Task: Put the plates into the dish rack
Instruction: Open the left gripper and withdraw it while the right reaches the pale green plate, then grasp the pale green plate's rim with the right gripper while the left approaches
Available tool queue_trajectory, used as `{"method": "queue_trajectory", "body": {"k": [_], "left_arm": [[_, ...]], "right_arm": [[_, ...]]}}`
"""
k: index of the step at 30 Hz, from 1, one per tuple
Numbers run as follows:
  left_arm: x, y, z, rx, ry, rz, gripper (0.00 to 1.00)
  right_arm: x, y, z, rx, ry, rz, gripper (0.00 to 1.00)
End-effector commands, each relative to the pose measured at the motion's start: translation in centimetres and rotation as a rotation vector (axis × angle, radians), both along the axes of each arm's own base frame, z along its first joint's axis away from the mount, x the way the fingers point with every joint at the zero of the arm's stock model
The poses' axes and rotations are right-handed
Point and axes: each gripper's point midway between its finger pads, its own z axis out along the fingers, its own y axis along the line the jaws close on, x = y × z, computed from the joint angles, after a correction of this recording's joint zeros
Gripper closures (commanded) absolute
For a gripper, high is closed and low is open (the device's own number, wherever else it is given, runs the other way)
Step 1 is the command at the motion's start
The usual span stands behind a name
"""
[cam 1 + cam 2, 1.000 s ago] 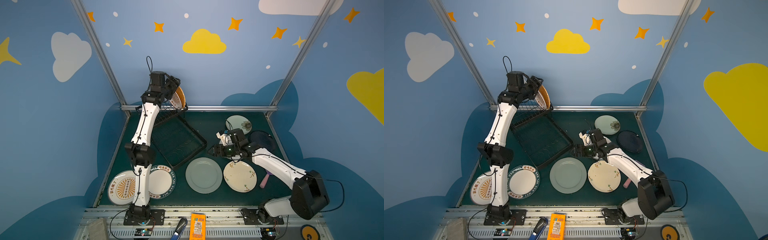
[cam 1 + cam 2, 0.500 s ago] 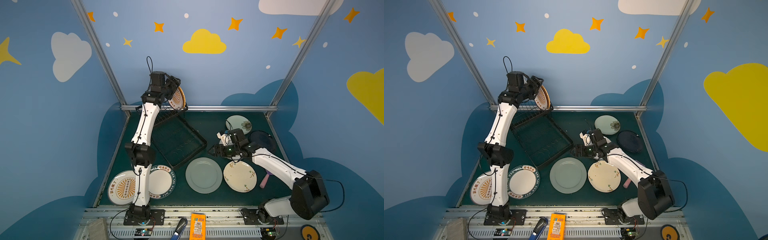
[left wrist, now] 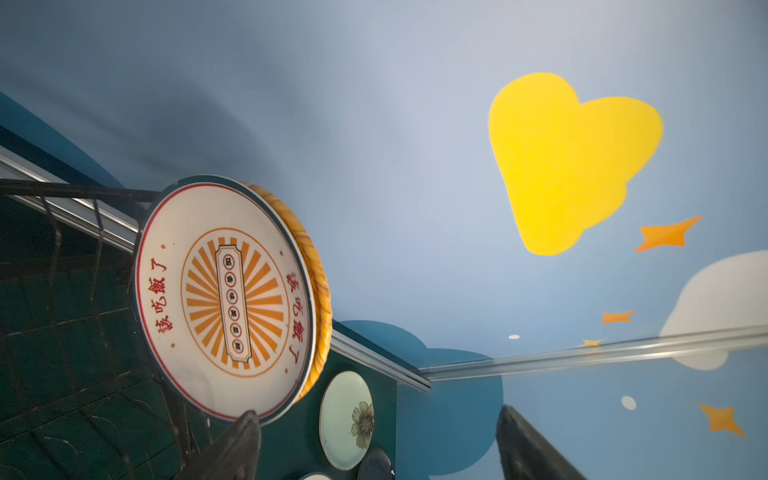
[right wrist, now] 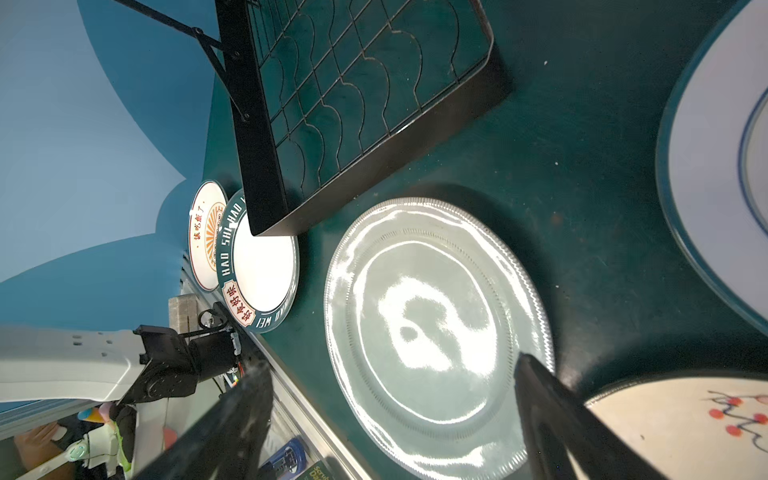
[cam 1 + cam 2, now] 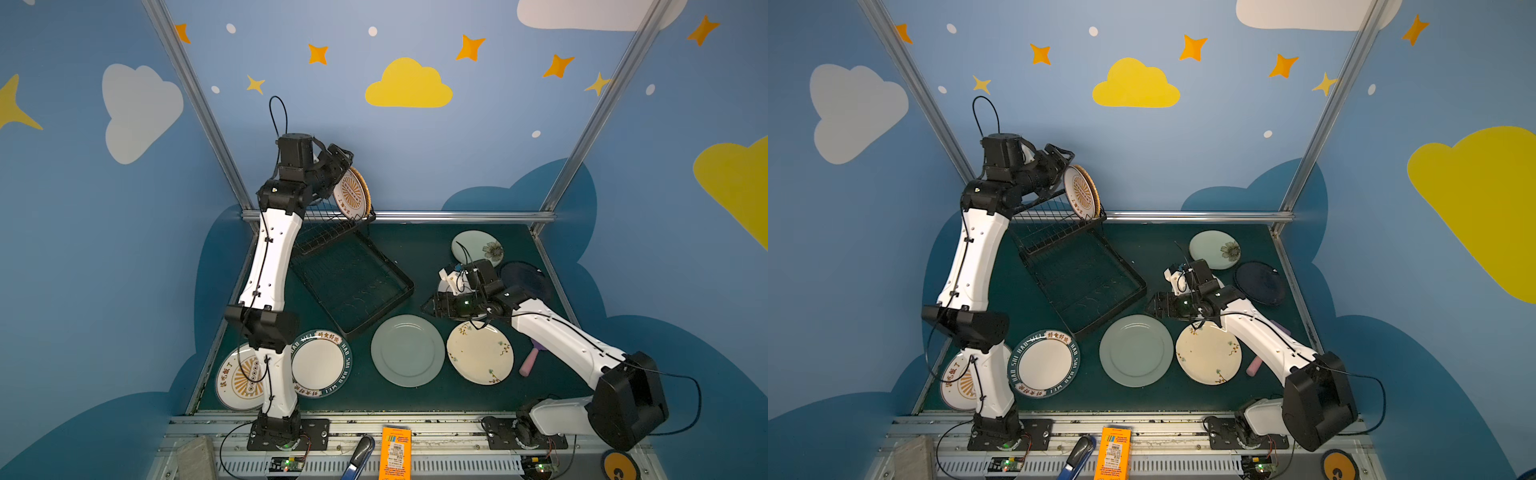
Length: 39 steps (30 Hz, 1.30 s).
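Note:
The black dish rack [image 5: 357, 291] lies at the back left. A sunburst plate [image 5: 350, 194] [image 3: 224, 299] and an orange woven plate [image 3: 318, 282] stand upright in its raised section. My left gripper [image 5: 344, 163] [image 3: 377, 415] is open just beside them, holding nothing. On the mat lie the other plates: pale green [image 5: 407, 351], cream floral [image 5: 480, 353], lettered rim [image 5: 320, 363], a second sunburst [image 5: 239, 380], flowered green [image 5: 478, 247], dark navy [image 5: 525, 280], blue-rimmed white [image 4: 715, 166]. My right gripper [image 5: 432, 307] [image 4: 390, 365] hangs open over the pale green plate's far edge.
A pink stick handle [image 5: 528, 361] lies right of the cream plate, under my right arm. An orange box [image 5: 395, 455] and a blue-handled tool [image 5: 359, 457] rest on the front rail. My left arm's lower link covers part of the sunburst plate on the mat.
My left gripper has opened a little wider and drawn back from the sunburst plate, which now stands free in the rack. The right arm has barely moved.

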Motion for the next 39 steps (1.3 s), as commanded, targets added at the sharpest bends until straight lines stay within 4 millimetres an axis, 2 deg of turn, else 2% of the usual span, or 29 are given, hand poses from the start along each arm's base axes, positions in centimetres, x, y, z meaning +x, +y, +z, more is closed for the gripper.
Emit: {"method": "queue_trajectory", "body": {"k": [1, 5, 7, 9, 17, 22, 24, 27, 31, 36, 39], "left_arm": [[-3.5, 0.2, 1.4, 0.033, -0.052, -0.045, 0.11], [-8.1, 0.2, 0.8, 0.031, -0.105, -0.085, 0.05], [-10.5, 0.1, -0.2, 0.033, -0.135, -0.12, 0.0], [-13.0, -0.4, -1.6, 0.038, -0.155, -0.191, 0.0], [-22.0, -2.8, -9.3, 0.046, -0.121, -0.472, 0.0], [-26.3, -3.9, -12.3, 0.024, -0.151, -0.604, 0.0], [-27.3, -4.0, -13.3, 0.031, -0.145, -0.618, 0.0], [-27.6, -3.7, -14.6, 0.054, -0.144, -0.608, 0.0], [-27.8, -4.2, -15.0, 0.032, -0.157, -0.644, 0.0], [-27.7, -4.4, -16.2, 0.029, -0.137, -0.664, 0.0], [-27.7, -4.5, -16.5, 0.023, -0.14, -0.677, 0.0]], "right_arm": [[-2.1, -0.8, -1.5, -0.01, 0.073, 0.02, 0.11], [-2.9, -1.4, -3.2, -0.02, 0.104, 0.022, 0.11], [-3.3, -1.1, -3.7, 0.011, 0.116, 0.051, 0.11], [-3.3, -1.0, -4.4, 0.006, 0.116, 0.071, 0.11], [-0.3, -1.9, -6.6, -0.049, 0.123, 0.04, 0.11], [1.3, -1.1, -7.9, -0.021, 0.146, 0.056, 0.13], [1.7, -0.8, -8.4, -0.02, 0.146, 0.076, 0.13], [2.5, -0.7, -9.2, -0.058, 0.156, 0.09, 0.16], [3.0, -0.9, -10.4, -0.095, 0.177, 0.087, 0.16], [2.2, -0.3, -12.0, -0.095, 0.237, 0.12, 0.19], [1.4, 0.1, -12.3, -0.074, 0.267, 0.138, 0.21]]}}
